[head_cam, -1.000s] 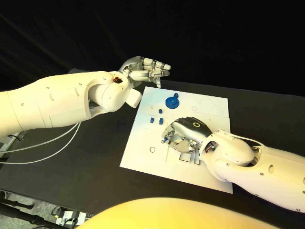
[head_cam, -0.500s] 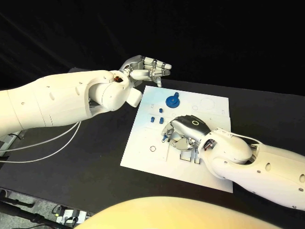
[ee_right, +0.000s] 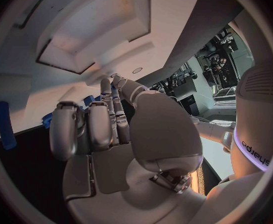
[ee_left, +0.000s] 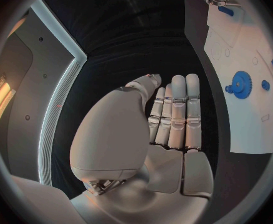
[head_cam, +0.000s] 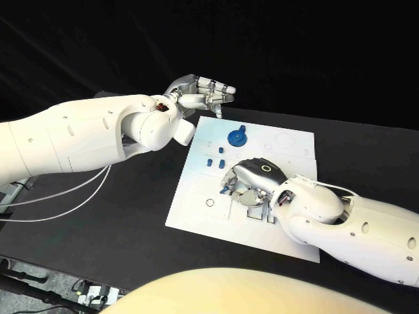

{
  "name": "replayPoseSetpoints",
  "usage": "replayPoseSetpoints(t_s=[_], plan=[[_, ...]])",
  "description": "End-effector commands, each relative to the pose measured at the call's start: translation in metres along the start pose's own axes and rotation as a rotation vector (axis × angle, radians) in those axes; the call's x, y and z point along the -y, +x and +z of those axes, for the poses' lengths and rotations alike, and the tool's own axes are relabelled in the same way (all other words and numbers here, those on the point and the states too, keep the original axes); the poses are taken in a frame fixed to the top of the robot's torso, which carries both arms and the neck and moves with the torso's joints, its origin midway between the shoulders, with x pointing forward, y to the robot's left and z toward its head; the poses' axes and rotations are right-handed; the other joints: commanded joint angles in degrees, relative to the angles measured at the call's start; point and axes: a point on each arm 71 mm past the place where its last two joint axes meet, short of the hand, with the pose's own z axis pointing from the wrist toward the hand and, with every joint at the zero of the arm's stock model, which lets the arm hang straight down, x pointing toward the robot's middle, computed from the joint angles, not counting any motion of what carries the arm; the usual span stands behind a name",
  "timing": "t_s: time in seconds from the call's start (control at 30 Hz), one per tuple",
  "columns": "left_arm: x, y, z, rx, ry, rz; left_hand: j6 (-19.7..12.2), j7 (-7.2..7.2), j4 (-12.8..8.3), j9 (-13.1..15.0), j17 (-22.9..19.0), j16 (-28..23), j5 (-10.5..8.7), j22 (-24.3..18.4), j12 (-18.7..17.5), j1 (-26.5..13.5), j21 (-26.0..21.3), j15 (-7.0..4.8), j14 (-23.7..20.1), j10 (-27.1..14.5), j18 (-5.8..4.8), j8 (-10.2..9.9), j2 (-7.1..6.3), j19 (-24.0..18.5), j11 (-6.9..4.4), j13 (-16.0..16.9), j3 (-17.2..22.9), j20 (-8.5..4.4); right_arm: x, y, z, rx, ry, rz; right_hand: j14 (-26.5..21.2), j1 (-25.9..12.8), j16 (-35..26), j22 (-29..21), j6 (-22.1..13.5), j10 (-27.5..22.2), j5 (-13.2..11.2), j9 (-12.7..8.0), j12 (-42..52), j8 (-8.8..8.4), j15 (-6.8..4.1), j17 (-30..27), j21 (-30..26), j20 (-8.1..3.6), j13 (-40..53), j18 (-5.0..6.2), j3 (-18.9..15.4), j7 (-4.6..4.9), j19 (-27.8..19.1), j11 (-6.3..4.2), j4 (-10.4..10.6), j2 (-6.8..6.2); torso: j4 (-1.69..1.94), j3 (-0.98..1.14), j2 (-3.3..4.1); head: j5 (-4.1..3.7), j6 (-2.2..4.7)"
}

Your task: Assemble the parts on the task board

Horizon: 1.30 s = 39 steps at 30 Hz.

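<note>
The task board [head_cam: 200,209] lay in the middle of the black counter [head_cam: 96,229]. A blue gear [head_cam: 237,138] sat near the board's far edge, with small blue parts [head_cam: 216,161] just nearer than it. The right hand [head_cam: 252,180] rested low over the board's centre; its fingers pinched a small blue part. The left hand [head_cam: 198,91] hovered past the board's far left corner, fingers extended together and holding nothing.

One task board [head_cam: 202,208], one blue gear [head_cam: 237,138], two hands.
</note>
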Motion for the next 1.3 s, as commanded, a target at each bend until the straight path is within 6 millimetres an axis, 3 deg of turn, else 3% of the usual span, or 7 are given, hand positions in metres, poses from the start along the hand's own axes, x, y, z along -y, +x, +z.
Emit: replayPoseSetpoints(t_s=[0.03, 0.87, 1.3], plan=[[0.001, 0.001, 0.0, -0.012, 0.004, -0.007, -0.3, -0.03, -0.1, -0.1, -0.1, -0.4, -0.22, 0.0, -0.3, -0.5, -0.3, 0.3, 0.0, -0.3, 0.33, -0.2, 0.17, 0.0, 0.08, -0.1, 0.2, 0.0, 0.001, 0.003, -0.001, -0.031, 0.003, -0.015, 2.7, -0.5, 0.4, 6.5, 0.1, 0.0, 0.0, 0.0, -0.3, 0.17, -0.22, 0.1, 0.1, 0.13, 0.0, -1.12, -0.1, 0.18, 0.2, 0.1, 0.3, 0.05, 0.0, 0.0, -0.02, -0.01, -0.06], [0.0, -0.002, 0.0, -0.007, -0.003, -0.005, -0.5, 0.01, -0.1, -0.1, -0.1, -0.4, -0.23, -0.1, -0.4, -0.5, -0.4, 0.33, 0.0, -0.4, 0.34, -0.3, 0.12, 0.1, 0.13, -0.1, 0.2, 0.04, -0.004, -0.007, -0.011, 0.029, 0.001, -0.028, 2.7, -0.9, 0.5, 6.6, 0.3, 0.2, 0.0, 0.0, -0.4, 0.19, -0.23, 0.1, 0.3, 0.15, 0.1, -1.16, -0.3, 0.11, 0.3, 0.07, 0.5, -0.14, -0.05, -0.04, -0.07, -0.09, 0.19], [0.0, -0.002, 0.0, -0.011, -0.008, -0.006, -0.6, 0.05, 0.0, -0.1, -0.2, -0.4, -0.24, -0.2, -0.4, -0.6, -0.5, 0.37, 0.0, -0.5, 0.34, -0.3, 0.1, 0.1, 0.18, -0.2, 0.1, 0.08, -0.022, -0.028, -0.007, -0.001, 0.011, -0.271, 2.7, -2.1, 0.9, 7.1, 0.4, 0.5, -0.2, 0.1, -0.6, 0.08, -0.25, 0.4, 0.9, 0.17, 0.1, -1.28, -0.9, -0.07, 0.5, 0.0, 1.1, -0.56, -0.01, -0.06, -0.05, -0.09, 0.16]])
